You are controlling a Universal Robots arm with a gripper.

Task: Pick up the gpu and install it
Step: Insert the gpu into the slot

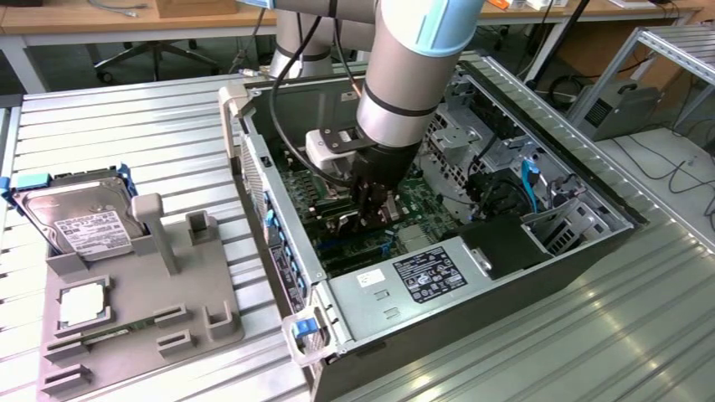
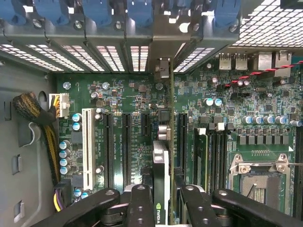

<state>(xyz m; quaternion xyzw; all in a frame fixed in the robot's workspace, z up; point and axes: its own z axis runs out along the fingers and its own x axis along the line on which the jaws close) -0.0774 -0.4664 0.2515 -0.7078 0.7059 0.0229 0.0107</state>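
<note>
The gpu (image 2: 161, 158) is seen edge-on in the wrist view, a thin card with a silvery edge and a green logo near the fingers. It stands upright over the motherboard (image 2: 118, 94), in line with the black expansion slots (image 2: 127, 142), and its far end reaches the rear slot openings. My gripper (image 2: 163, 191) is shut on it, with one black finger (image 2: 139, 205) on each side. In the exterior view the gripper (image 1: 374, 211) is deep inside the open computer case (image 1: 447, 280), low over the board. I cannot tell whether the card is seated.
A white slot (image 2: 87, 146), a cable bundle (image 2: 33, 111) and the CPU socket (image 2: 258, 184) flank the card. Blue latches (image 2: 52, 9) line the case's rear. Outside, on the exterior view's left, a grey fixture (image 1: 146, 327) holds a hard drive (image 1: 79, 222), a processor (image 1: 84, 303) and a memory stick (image 1: 112, 333).
</note>
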